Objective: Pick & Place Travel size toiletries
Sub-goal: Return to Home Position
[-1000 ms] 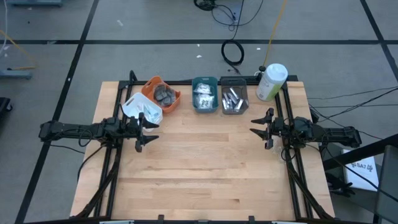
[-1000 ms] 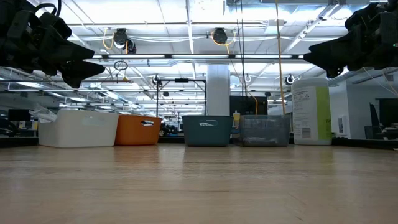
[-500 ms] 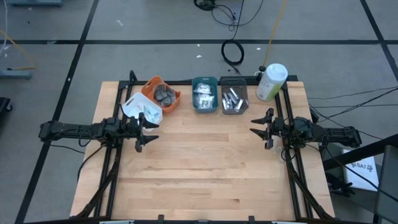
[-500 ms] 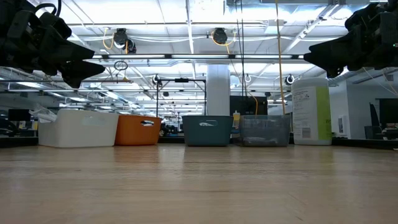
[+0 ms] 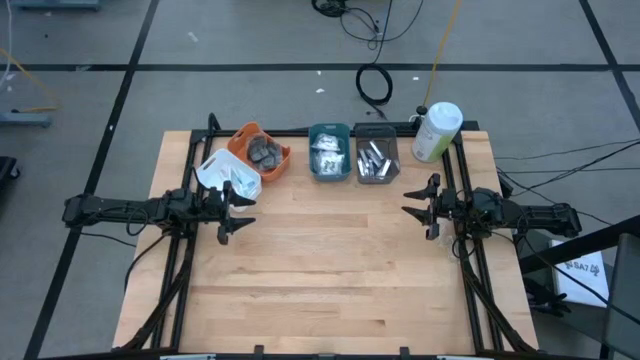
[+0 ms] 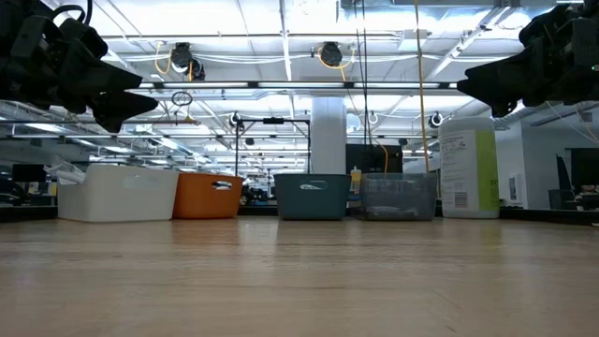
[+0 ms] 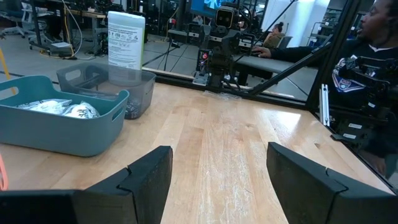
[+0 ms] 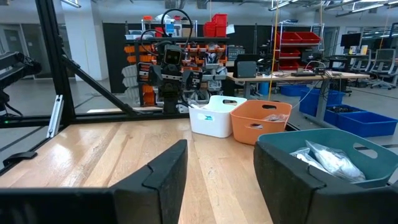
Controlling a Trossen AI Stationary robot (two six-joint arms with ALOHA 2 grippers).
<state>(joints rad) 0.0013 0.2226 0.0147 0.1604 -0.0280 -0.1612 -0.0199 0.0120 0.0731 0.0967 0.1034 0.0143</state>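
Four bins stand in a row at the table's far edge. The orange bin (image 5: 262, 150) holds dark grey discs (image 5: 264, 151). The teal bin (image 5: 329, 152) holds white clear-wrapped packets (image 5: 326, 156), which also show in the left wrist view (image 7: 62, 108). The grey bin (image 5: 376, 158) holds small silver tubes (image 5: 374, 157). The white bin (image 5: 227, 174) holds toothbrushes (image 5: 229, 185). My left gripper (image 5: 240, 211) is open and empty at the table's left side, above the wood. My right gripper (image 5: 415, 206) is open and empty at the right side.
A big white-and-green bottle (image 5: 436, 131) stands at the table's far right corner, beside the grey bin. The bare wooden table top (image 5: 330, 260) lies between the two grippers and toward the near edge. A person (image 7: 373, 68) sits beyond the table's right side.
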